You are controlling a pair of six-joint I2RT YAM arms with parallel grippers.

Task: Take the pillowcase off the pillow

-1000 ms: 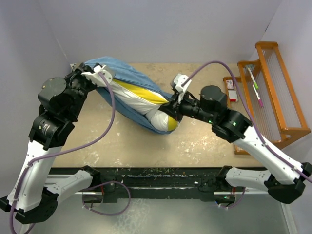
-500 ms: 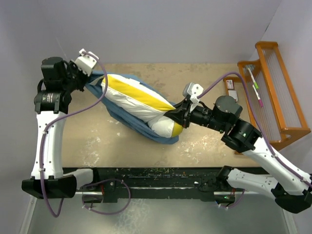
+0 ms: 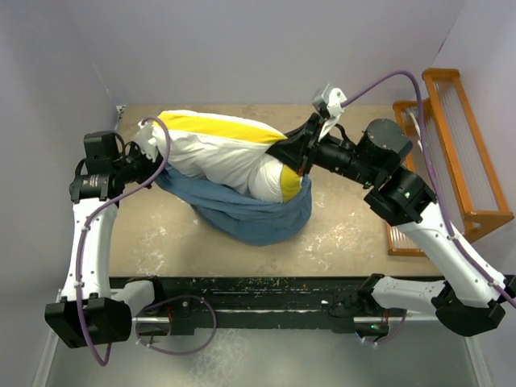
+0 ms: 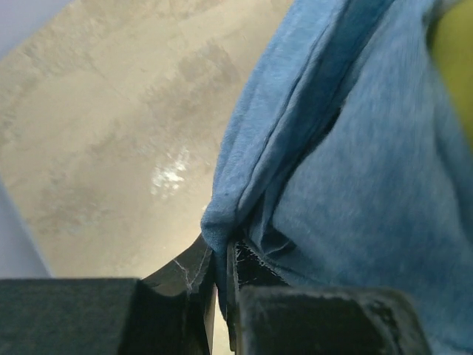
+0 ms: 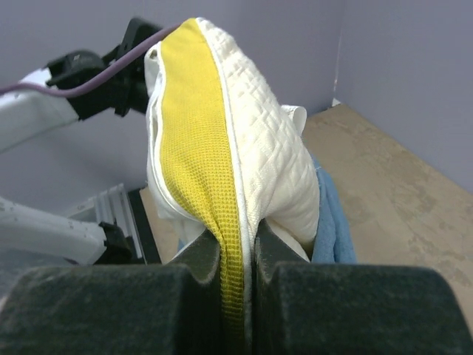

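Two items, two grippers. Item one, the pillow (image 3: pixel 226 149): we hold it lifted over the far half of the desk (image 3: pixel 161 234). Our right gripper (image 5: pixel 236 244) is pinched tight on the end of the pillow's yellow band (image 5: pixel 196 140), presumably to draw it out of its sleeve. Item two, the pillowcase (image 3: pixel 250 214): it sags beneath the pillow toward the near edge. Our left gripper (image 4: pixel 222 255), near the left edge, is clamped on the hem, seemingly to anchor the cloth against that pull.

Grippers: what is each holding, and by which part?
Left gripper pinches a folded edge of the wrinkled slate-blue cloth pillowcase. Right gripper clamps the cream quilted pillow by its yellow side band.
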